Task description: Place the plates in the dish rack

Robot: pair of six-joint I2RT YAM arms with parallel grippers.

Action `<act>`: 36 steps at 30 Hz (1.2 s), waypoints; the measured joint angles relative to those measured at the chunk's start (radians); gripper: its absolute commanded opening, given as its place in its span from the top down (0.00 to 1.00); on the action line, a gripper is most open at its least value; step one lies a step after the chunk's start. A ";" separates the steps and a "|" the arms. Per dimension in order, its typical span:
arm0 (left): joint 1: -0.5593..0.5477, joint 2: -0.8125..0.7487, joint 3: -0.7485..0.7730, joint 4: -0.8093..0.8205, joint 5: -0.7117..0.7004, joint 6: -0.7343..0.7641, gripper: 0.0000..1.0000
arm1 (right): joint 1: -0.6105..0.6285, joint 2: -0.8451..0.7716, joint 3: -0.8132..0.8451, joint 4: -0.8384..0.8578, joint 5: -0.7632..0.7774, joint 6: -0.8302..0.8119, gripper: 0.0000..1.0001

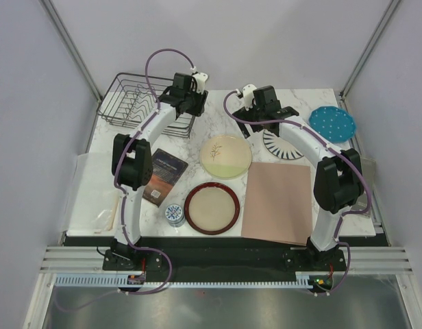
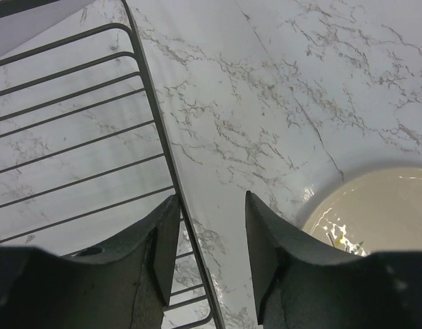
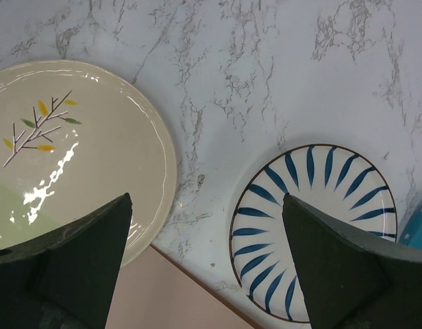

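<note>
Two sets of fingers are in view, and neither holds anything. The left fingers (image 2: 163, 253) stand part-open with a narrow gap, directly over the right-hand edge wire of the dish rack (image 1: 129, 103). Bare marble bench (image 2: 279, 82) shows between them. The rim of the sprig plate (image 1: 225, 155) enters the left wrist view at lower right, to the robot's right of those fingers. The right fingers (image 3: 94, 267) are spread wide above the bench strip between the sprig plate, on their left, and the striped plate (image 3: 314, 226), on their right. These two plates are near each other but apart. Farther right lies the teal dotted plate (image 1: 332, 124), and the red-rimmed plate (image 1: 212, 208) sits near the front, just beside a small cup (image 1: 174, 214). All four plates lie flat on the bench, and the rack holds none. Being round, the plates offer no long axis, so a grasp would have to take the rim. The rack lies left of every plate, with its long side running left to right. The left arm is nearer the rack, the right arm nearer the striped and teal plates, and the sprig plate lies between both. A dark booklet (image 1: 163, 176) carries pale print too small to read; no other writing or brand is legible.
</note>
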 measured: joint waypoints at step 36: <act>-0.030 -0.058 -0.054 -0.069 -0.069 0.083 0.98 | -0.035 0.394 0.231 -0.191 -0.311 -0.089 0.15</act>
